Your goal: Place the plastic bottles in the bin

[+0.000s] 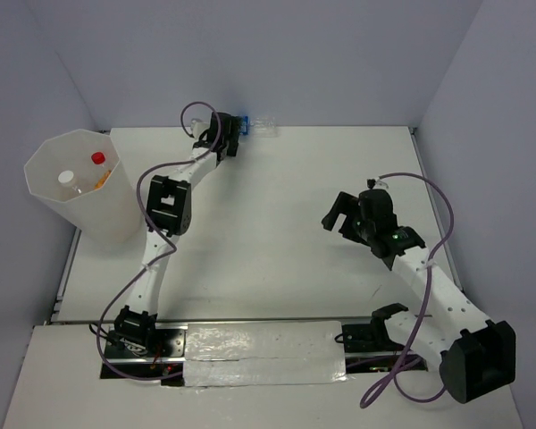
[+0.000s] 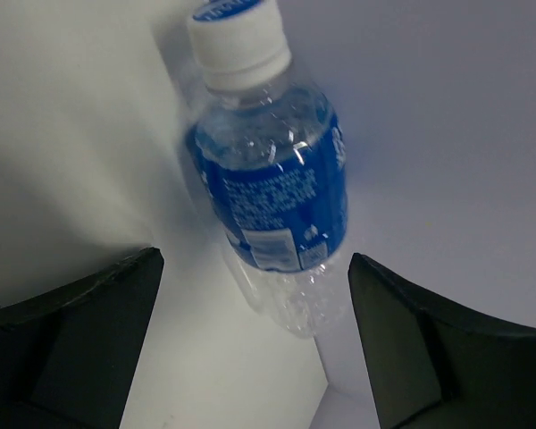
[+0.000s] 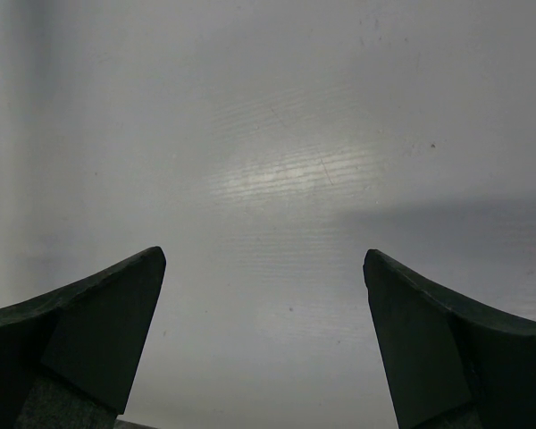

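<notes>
A clear plastic bottle with a blue label and white cap [image 2: 272,192] lies on the table against the back wall [image 1: 257,126]. My left gripper [image 2: 255,264] is open. The bottle's clear base sits between the fingertips and touches neither. From above, the left gripper [image 1: 236,134] is at the table's far edge. The bin [image 1: 49,192], a tall translucent white tub, stands at the far left. Inside it are a red-capped bottle [image 1: 97,158], a white-capped bottle [image 1: 66,177] and something orange [image 1: 104,179]. My right gripper [image 1: 337,214] hangs open over bare table [image 3: 263,255].
The back wall [image 2: 447,107] rises right behind the bottle. The table [image 1: 277,232] is white, with walls on the left and right. A strip of silver tape [image 1: 263,353] lies between the arm bases at the near edge.
</notes>
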Available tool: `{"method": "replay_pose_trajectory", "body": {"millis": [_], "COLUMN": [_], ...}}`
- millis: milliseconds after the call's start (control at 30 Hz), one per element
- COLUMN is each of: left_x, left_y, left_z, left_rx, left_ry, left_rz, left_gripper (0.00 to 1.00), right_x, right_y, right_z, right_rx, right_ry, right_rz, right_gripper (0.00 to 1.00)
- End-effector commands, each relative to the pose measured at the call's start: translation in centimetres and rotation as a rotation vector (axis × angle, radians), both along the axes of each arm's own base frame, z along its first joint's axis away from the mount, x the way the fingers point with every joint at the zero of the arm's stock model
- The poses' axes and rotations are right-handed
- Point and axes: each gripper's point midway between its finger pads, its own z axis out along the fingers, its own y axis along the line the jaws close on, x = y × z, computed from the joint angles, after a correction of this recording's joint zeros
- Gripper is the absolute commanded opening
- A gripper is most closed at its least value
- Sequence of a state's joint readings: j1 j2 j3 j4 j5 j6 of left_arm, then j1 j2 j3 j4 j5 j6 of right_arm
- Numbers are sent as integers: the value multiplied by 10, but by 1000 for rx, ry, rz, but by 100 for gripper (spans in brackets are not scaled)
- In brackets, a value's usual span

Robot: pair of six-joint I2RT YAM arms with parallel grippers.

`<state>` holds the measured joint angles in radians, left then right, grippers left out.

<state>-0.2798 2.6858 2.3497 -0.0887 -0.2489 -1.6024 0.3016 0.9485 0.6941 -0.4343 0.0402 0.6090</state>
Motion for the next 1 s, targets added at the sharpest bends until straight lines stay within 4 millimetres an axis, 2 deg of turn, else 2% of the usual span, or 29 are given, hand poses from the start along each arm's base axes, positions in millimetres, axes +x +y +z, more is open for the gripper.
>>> {"method": "replay_pose_trajectory", "body": {"millis": [0, 33, 67, 133, 267, 300, 367, 400, 600, 700, 733, 767, 800, 833, 967], "left_x": [24, 26, 29, 32, 36, 37, 40, 40, 43, 42, 42, 41, 41, 38, 28], "left_y": [2, 0, 1, 3, 10, 12, 13, 14, 17, 16, 16, 15, 15, 15, 10], "left_z": [36, 21, 25, 10, 1, -7, -5, -14, -14, -19, -17, -15, -4, -11, 9], "left_rx": [-103, -110, -116, -126, -148, -150, -161, -163, -183, -184, -180, -171, -155, -143, -134], "left_ry": [-182, -174, -187, -172, -172, -160, -167, -156, -153, -142, -144, -148, -163, -148, -169], "left_rz": [8, 7, 9, 20, 50, 65, 78, 87, 136, 137, 132, 125, 115, 110, 63], "left_gripper": [98, 97, 98, 98, 97, 97, 96, 95, 89, 80, 74, 72, 69, 65, 57], "right_x": [6, 6, 7, 8, 10, 11, 12, 10, 11, 12, 13, 13, 13, 13, 12], "right_y": [5, 6, 7, 8, 11, 11, 11, 15, 17, 17, 18, 18, 18, 18, 19], "right_z": [4, 3, 1, -2, -4, -4, -4, -4, -7, -7, -7, -8, -7, -7, -8], "right_rx": [1, 0, -1, -6, 7, 9, 12, 27, 38, 40, 37, 38, 38, 39, 47], "right_ry": [5, 13, 21, 35, 43, 43, 42, 47, 57, 59, 60, 60, 58, 59, 55], "right_rz": [18, 21, 26, 30, 34, 34, 30, 46, 47, 46, 48, 48, 47, 45, 49], "right_gripper": [100, 100, 100, 100, 100, 100, 100, 99, 100, 99, 100, 100, 100, 100, 99]}}
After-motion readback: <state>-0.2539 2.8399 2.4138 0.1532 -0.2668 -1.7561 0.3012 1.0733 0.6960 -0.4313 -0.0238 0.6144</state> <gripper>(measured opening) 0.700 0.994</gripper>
